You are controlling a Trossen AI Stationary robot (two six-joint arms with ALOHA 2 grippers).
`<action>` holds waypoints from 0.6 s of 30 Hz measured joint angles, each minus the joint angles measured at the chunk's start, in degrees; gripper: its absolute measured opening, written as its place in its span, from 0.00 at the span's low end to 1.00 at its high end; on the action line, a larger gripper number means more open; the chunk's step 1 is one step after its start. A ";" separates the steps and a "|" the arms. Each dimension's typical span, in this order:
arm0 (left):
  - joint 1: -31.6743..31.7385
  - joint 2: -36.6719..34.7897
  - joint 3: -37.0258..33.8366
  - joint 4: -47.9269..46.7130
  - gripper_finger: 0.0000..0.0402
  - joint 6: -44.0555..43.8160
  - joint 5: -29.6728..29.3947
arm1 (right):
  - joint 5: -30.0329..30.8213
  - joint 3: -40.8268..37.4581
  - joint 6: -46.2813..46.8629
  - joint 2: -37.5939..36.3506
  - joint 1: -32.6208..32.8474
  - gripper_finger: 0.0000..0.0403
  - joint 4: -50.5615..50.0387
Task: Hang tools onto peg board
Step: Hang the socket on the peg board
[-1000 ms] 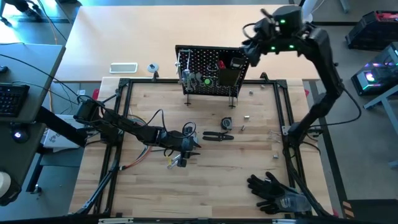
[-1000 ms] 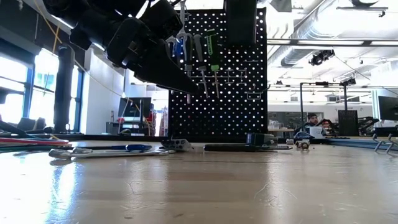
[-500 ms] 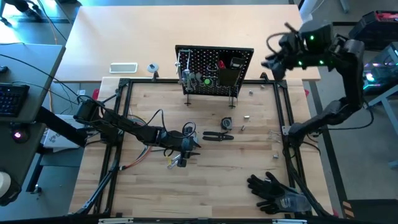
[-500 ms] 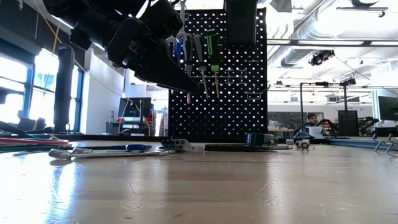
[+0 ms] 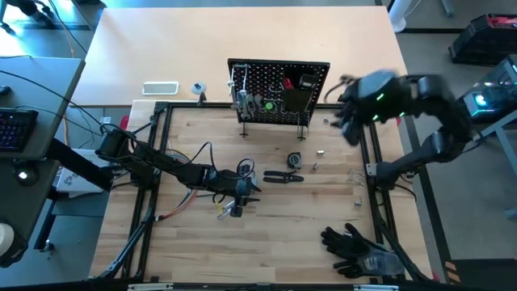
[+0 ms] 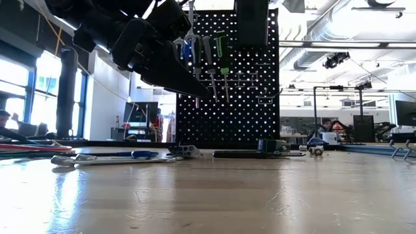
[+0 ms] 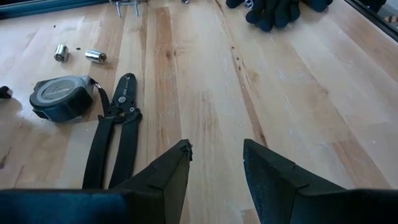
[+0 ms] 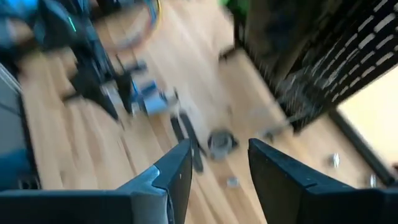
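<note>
Right hand (image 5: 349,129) swung down beside peg board (image 5: 279,93), fingers apart, empty, left hand (image 7: 214,165) apart.

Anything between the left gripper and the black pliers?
High view: only bare wood separates the left gripper from the black pliers; left wrist view shows its open fingers empty.

We see a pale wood table (image 5: 266,234) inside a black frame (image 5: 157,162). Just ahead of the left gripper (image 5: 252,191) lie black pliers (image 5: 283,177), and a grey tape measure (image 5: 295,160) sits just beyond them, with two small silver sockets (image 7: 78,54) a little farther on. Beside that gripper rest a blue-handled tool (image 5: 230,210) and coloured wires (image 5: 174,208). Well apart from it, at the table's near corner, lie black gloves (image 5: 355,246). The peg board (image 5: 279,93) stands on thin legs at the far edge, near the right gripper (image 5: 349,129).
</note>
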 joint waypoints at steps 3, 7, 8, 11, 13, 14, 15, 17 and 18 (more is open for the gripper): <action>0.00 0.00 0.00 -0.31 0.35 0.00 0.02 | 0.93 -8.61 2.77 -0.13 3.07 0.37 0.65; 0.00 0.01 0.00 -0.47 0.35 0.00 0.00 | 4.06 -21.57 5.79 -0.15 6.70 0.37 3.62; 0.02 0.00 0.00 -0.37 0.35 0.00 0.01 | 4.38 -25.13 6.37 -0.13 7.41 0.37 5.29; 0.02 0.01 0.00 -0.37 0.35 0.02 0.00 | 5.05 -35.76 7.79 -0.08 8.77 0.37 11.07; 0.02 0.00 0.00 -0.37 0.35 0.02 0.00 | 5.12 -42.59 8.48 -0.11 9.29 0.37 16.43; 0.02 0.00 0.00 -0.37 0.35 0.02 0.00 | 5.14 -46.12 8.77 -0.09 9.40 0.37 19.18; 0.02 0.00 0.00 -0.39 0.35 0.02 0.01 | 5.12 -49.31 8.87 -0.08 9.45 0.37 22.11; 0.02 0.02 -0.01 -0.43 0.35 0.37 0.01 | 5.17 -55.37 8.86 -0.08 9.48 0.37 28.33; 0.02 0.00 0.00 -0.47 0.35 0.53 0.02 | 5.51 -58.06 8.86 -0.08 9.41 0.37 31.46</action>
